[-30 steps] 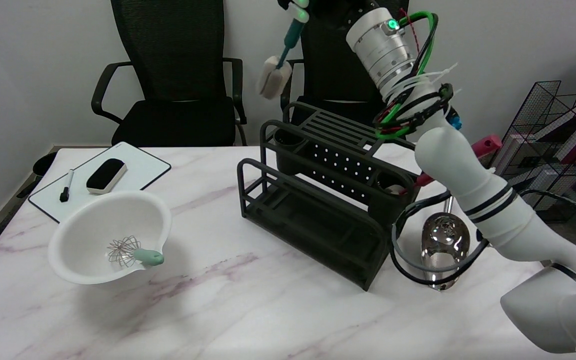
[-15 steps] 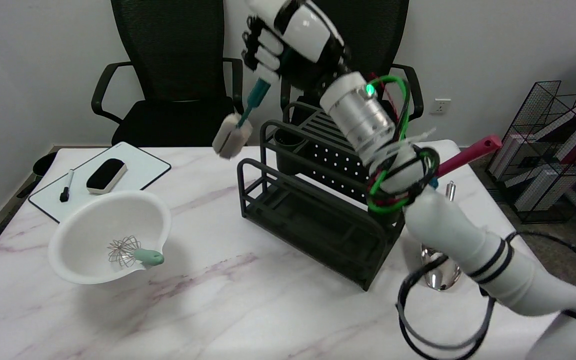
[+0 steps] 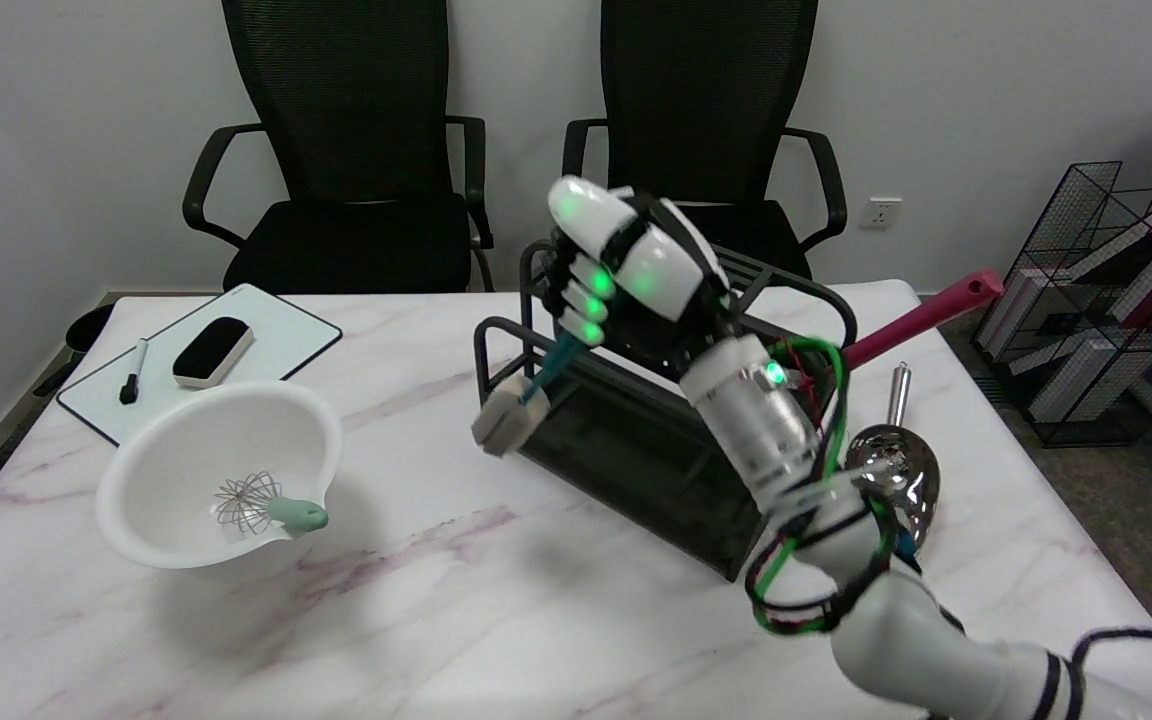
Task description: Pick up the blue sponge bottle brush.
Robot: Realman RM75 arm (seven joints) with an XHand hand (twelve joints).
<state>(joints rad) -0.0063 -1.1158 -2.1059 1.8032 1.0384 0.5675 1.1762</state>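
My right hand [image 3: 626, 270] hangs in the air over the black wire rack [image 3: 636, 455] at the table's middle. Its fingers are curled around the teal-blue handle of the sponge bottle brush [image 3: 521, 395]. The brush slants down and to the left, and its pale sponge head [image 3: 503, 421] hangs above the marble tabletop just left of the rack. The upper part of the handle is hidden inside the hand.
A white bowl [image 3: 186, 445] holding a small whisk [image 3: 261, 505] sits at the left. Behind it lies a whiteboard [image 3: 276, 345] with an eraser [image 3: 212, 351] and a marker [image 3: 133, 371]. A red-handled utensil [image 3: 921, 310] and a steel ladle [image 3: 891, 470] are right of the rack. Two chairs stand behind.
My right hand has come down and toward the camera with the brush, from high above the rack's far side to just over its near left corner. The sponge head dropped with it.
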